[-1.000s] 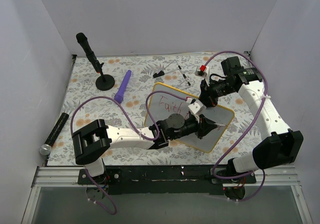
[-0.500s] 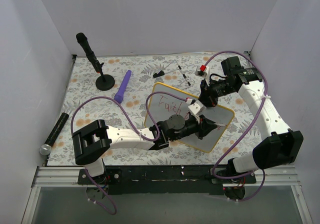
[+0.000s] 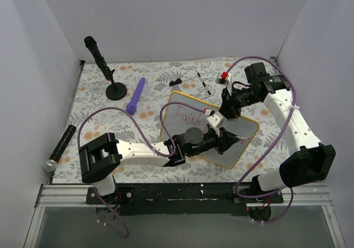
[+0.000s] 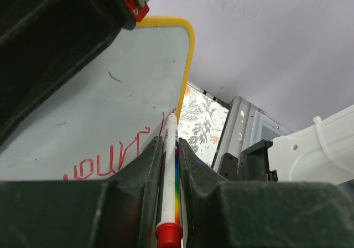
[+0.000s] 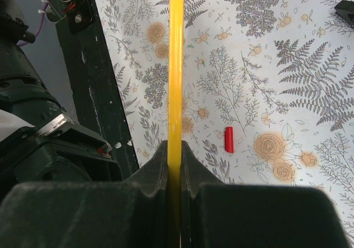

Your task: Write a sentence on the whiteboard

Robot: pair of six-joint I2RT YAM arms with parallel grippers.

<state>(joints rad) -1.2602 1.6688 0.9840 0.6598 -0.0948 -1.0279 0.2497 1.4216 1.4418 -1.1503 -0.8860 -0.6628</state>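
My left gripper (image 4: 170, 144) is clamped on a red marker (image 4: 168, 176), its tip at the whiteboard (image 3: 178, 94), which stands tilted right of centre on the tabletop (image 3: 105, 120), toward its near edge. The sentence (image 4: 108, 160), in red, reads "Faith" from above; closer in, letters resembling "your" show, the rest hidden. My right gripper (image 5: 174, 151) pinches the board's yellow rim, apparently to steady it against the pen's push. A small red cap (image 5: 229, 140), probably the marker's, lies on the floral cloth.

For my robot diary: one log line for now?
left gripper shut on marker | marker tip at whiteboard | right gripper shut on whiteboard
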